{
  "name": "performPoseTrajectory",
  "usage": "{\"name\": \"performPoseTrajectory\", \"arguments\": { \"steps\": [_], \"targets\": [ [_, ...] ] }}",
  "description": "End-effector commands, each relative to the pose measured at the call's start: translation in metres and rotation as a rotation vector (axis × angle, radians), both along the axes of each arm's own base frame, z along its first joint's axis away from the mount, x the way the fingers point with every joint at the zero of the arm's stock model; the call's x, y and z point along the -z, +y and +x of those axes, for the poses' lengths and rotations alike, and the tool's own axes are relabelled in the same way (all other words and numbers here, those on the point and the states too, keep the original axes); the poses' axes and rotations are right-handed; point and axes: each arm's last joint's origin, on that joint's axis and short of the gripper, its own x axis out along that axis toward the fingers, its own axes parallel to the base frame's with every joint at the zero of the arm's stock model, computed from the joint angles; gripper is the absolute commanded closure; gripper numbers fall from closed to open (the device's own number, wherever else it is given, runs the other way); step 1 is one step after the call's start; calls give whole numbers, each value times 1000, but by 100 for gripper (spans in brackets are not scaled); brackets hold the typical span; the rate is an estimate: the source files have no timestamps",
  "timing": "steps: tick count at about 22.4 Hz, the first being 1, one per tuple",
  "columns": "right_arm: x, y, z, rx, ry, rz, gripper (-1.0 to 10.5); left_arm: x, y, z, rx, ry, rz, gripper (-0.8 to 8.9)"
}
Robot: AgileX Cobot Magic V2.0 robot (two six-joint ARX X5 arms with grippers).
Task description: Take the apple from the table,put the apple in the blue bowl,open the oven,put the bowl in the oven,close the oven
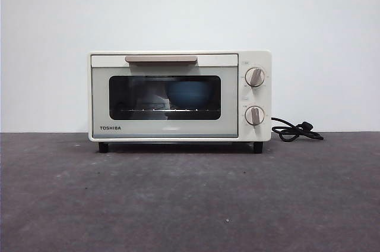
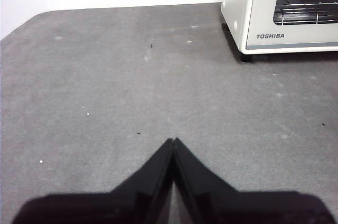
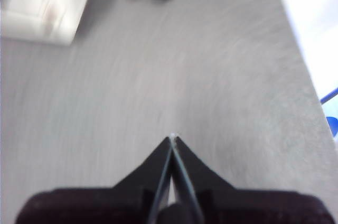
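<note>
The oven [image 1: 180, 95] is seen square-on in the front view, standing on the table [image 1: 190, 198] with its door shut, its long axis running across the picture and its glass door facing the camera. Through the dark glass the blue bowl [image 1: 189, 94] can be made out on the wire rack, toward the knob side of the cavity. The apple cannot be made out from any view. The beige handle [image 1: 161, 59], the two knobs [image 1: 255, 77] and the black cord [image 1: 297, 130] beside the oven are shown only there, apart from a blurred dark patch in the right wrist view that may be the cord.

No arm is shown in the front view. In the left wrist view the left gripper [image 2: 174, 140] is seen with its jaws pressed together over bare table, the oven's corner well apart from it. In the blurred right wrist view the right gripper [image 3: 172, 138] is likewise closed on nothing, over bare table
</note>
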Motion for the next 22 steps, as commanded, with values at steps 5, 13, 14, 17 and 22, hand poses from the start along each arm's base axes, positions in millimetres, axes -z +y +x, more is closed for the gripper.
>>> {"name": "performPoseTrajectory", "arguments": {
  "steps": [5,13,14,17,22],
  "targets": [
    [91,-20,7,64,-400,134,946,3,0,0,-1,4,2,817],
    [185,-26,22,-69,-420,211,946,3,0,0,-1,4,2,817],
    [189,-26,22,-68,-423,210,946,3,0,0,-1,4,2,817],
    [202,-27,21,-64,-426,188,946,3,0,0,-1,4,2,817],
    [218,-26,20,-62,-411,176,946,3,0,0,-1,4,2,817]
  ]
}}
